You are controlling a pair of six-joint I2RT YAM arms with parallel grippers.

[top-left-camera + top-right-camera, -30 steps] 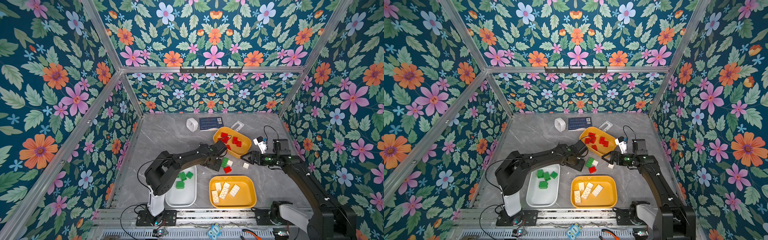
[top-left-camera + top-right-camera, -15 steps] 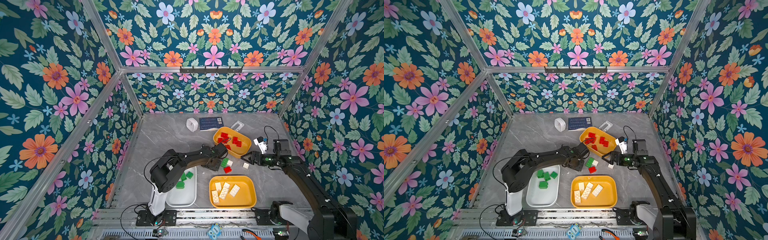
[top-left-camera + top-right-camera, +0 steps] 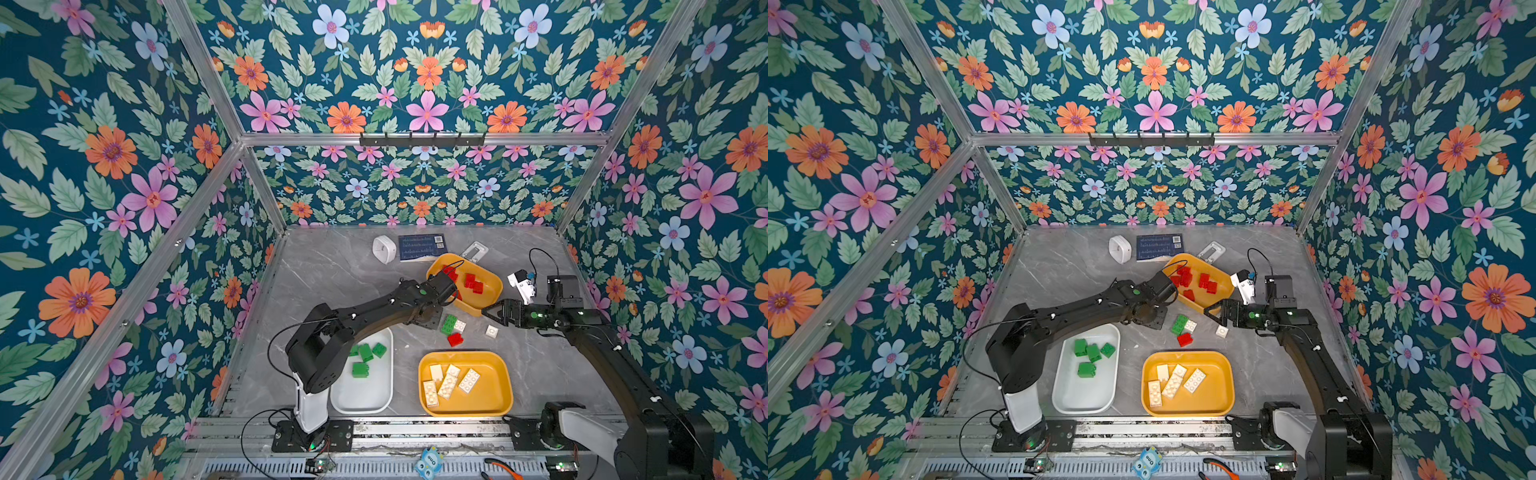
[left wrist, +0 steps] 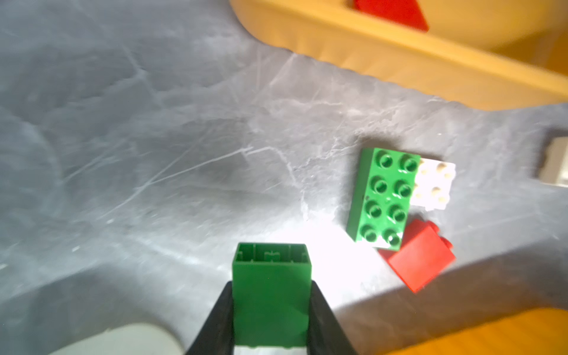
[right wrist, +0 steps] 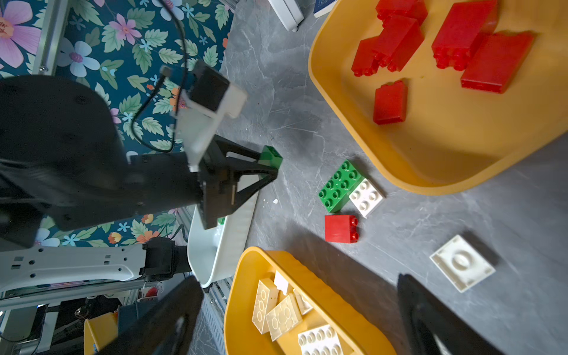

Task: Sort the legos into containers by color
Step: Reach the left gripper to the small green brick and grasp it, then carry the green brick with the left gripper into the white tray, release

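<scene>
My left gripper (image 4: 271,287) is shut on a small green lego (image 4: 270,295), held just above the grey table; the right wrist view shows that grip too (image 5: 270,157). Close by lie a green oblong lego (image 3: 449,324), a white square one (image 3: 459,326) touching it, a red one (image 3: 455,339) and an upturned white one (image 3: 491,331). My right gripper (image 3: 490,313) stands open, empty, beside the upturned one. The white container (image 3: 365,397) holds green legos, the near yellow container (image 3: 492,395) cream ones, the far yellow container (image 3: 494,293) red ones.
A white rounded gadget (image 3: 384,249), a dark card with a QR code (image 3: 422,247) and a small pale holder (image 3: 474,251) sit along the back of the table. Flowered walls close in the left, back and right sides.
The left jaws have closed on the small green lego, and the left arm has shifted slightly. The right arm has not moved.
</scene>
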